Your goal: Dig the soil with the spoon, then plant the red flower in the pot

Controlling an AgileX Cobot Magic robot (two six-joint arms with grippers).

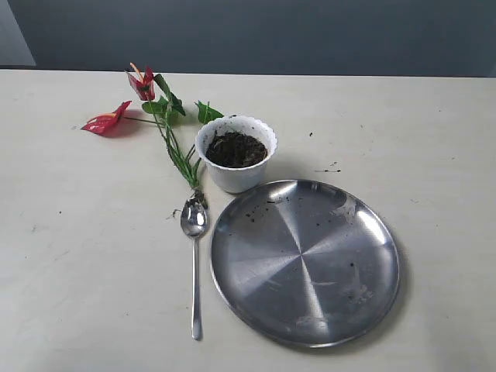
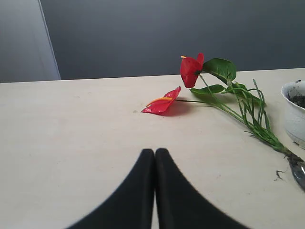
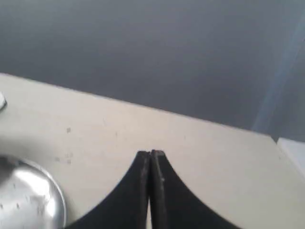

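The white scalloped pot (image 1: 236,177) stands mid-table, filled with dark soil (image 1: 235,149). The red flower (image 1: 142,85) lies flat on the table left of the pot, its second bloom (image 1: 105,121) further left and its green stems (image 1: 180,157) running down to the spoon. The metal spoon (image 1: 194,256) lies left of the steel plate, bowl toward the pot. In the left wrist view the red flower (image 2: 190,71) and the pot (image 2: 296,114) lie ahead of my left gripper (image 2: 154,151), which is shut and empty. My right gripper (image 3: 150,153) is shut and empty over bare table.
A large round steel plate (image 1: 304,260) with soil crumbs lies in front of the pot, and its rim (image 3: 28,198) shows in the right wrist view. Soil specks (image 1: 329,168) dot the table right of the pot. Neither arm shows in the exterior view.
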